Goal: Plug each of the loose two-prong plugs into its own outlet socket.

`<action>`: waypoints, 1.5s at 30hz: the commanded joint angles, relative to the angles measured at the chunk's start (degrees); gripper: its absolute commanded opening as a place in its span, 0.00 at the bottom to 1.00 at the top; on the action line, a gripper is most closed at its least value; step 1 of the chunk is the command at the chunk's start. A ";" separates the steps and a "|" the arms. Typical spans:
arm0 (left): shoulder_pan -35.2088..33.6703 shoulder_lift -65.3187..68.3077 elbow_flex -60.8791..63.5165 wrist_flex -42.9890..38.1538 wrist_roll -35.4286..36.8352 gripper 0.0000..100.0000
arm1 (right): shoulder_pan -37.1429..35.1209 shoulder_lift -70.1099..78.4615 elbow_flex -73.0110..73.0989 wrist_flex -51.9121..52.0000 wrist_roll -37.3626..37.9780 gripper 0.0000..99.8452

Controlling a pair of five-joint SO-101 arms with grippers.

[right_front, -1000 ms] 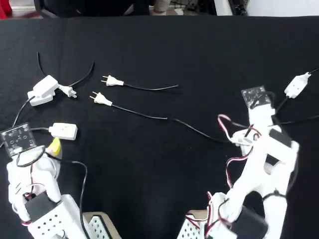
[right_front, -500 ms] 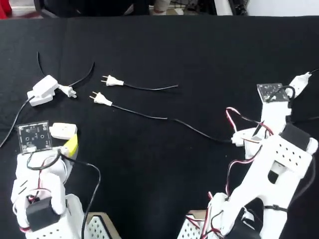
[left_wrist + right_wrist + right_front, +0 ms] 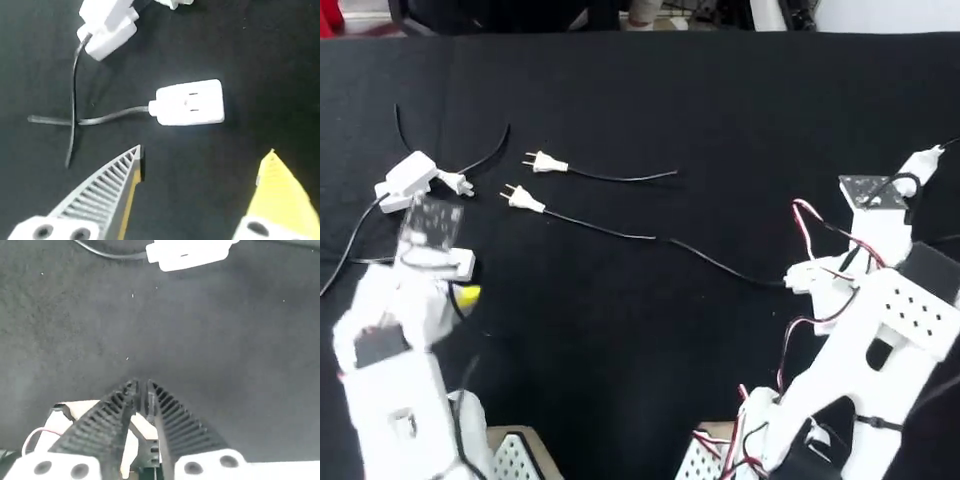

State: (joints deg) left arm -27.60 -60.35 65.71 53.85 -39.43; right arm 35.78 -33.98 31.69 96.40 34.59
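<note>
Left wrist view: left gripper point(image 3: 205, 149), spread wide, has neared outlet socket point(image 3: 189, 102).

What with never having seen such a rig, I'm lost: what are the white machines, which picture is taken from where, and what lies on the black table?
They are two small robot arms, the left arm and the right arm, at a black table. The high view looks down on everything; each wrist view comes from a camera riding on one arm. On the table lie two loose plugs with thin cables, the farther plug and the nearer plug, and white outlet sockets. The left pincer is open near one socket; the right pincer is shut and empty, with another socket ahead of it. Nothing is held.
</note>
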 commanded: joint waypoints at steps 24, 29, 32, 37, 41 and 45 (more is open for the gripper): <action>6.46 48.09 -4.44 -42.20 -33.41 0.38 | 0.35 -1.89 8.22 -6.51 0.62 0.02; 5.49 47.38 -6.73 -37.89 -35.34 0.37 | 0.35 -1.89 8.22 -6.51 0.44 0.02; 5.49 44.57 -9.80 -28.66 -38.07 0.37 | 0.35 -1.89 8.22 -6.51 0.44 0.02; 5.67 33.93 -18.95 -5.63 -34.29 0.32 | 0.35 -1.89 8.22 -6.51 0.62 0.02; 8.66 28.31 -24.84 4.22 -24.70 0.33 | 0.26 -1.89 7.96 -6.51 0.53 0.02; 8.40 34.73 -25.01 -0.26 -24.53 0.33 | 0.62 -1.89 8.48 -6.51 0.62 0.02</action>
State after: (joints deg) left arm -19.16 -28.53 44.09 55.78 -65.10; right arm 35.87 -34.07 40.13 90.51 34.86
